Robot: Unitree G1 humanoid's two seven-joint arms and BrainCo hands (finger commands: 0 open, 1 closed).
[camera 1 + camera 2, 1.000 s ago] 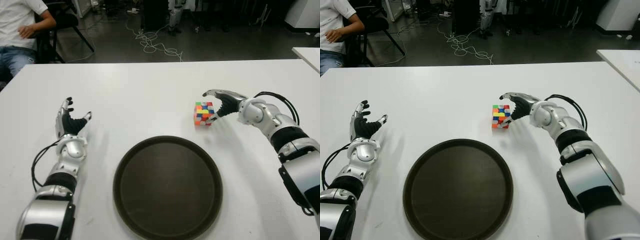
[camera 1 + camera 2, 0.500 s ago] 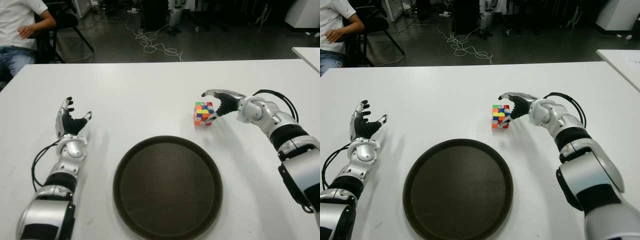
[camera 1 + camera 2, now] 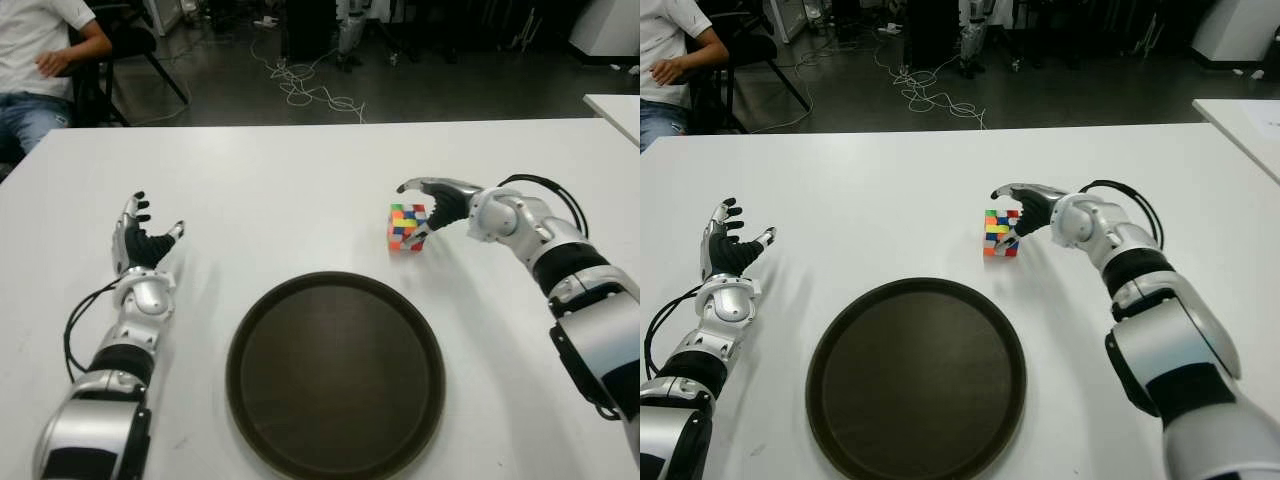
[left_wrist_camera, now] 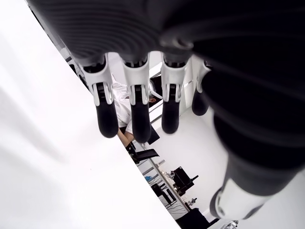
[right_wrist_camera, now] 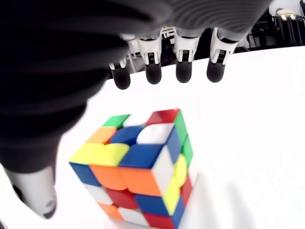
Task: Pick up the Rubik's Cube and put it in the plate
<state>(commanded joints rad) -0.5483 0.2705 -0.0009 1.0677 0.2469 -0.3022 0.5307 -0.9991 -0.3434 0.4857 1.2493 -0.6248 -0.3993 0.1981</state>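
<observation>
The Rubik's Cube [image 3: 406, 227] stands on the white table [image 3: 300, 190], just beyond the far right rim of the dark round plate [image 3: 335, 380]. My right hand [image 3: 417, 209] is open around the cube from its right side. The fingers arch over the cube's top and the thumb sits low in front of its near face. In the right wrist view the cube [image 5: 138, 167] fills the space under the fingertips [image 5: 185, 71], with a gap still showing between them. My left hand [image 3: 146, 240] is open on the table's left side, well away from the plate.
A seated person [image 3: 40, 60] and a chair are past the table's far left corner. Cables [image 3: 305, 85] lie on the dark floor behind. Another white table's corner [image 3: 615, 108] shows at the right edge.
My right hand has slid a little to the left, bringing its fingers further over the cube's top. The cube, the plate and my left hand have not moved.
</observation>
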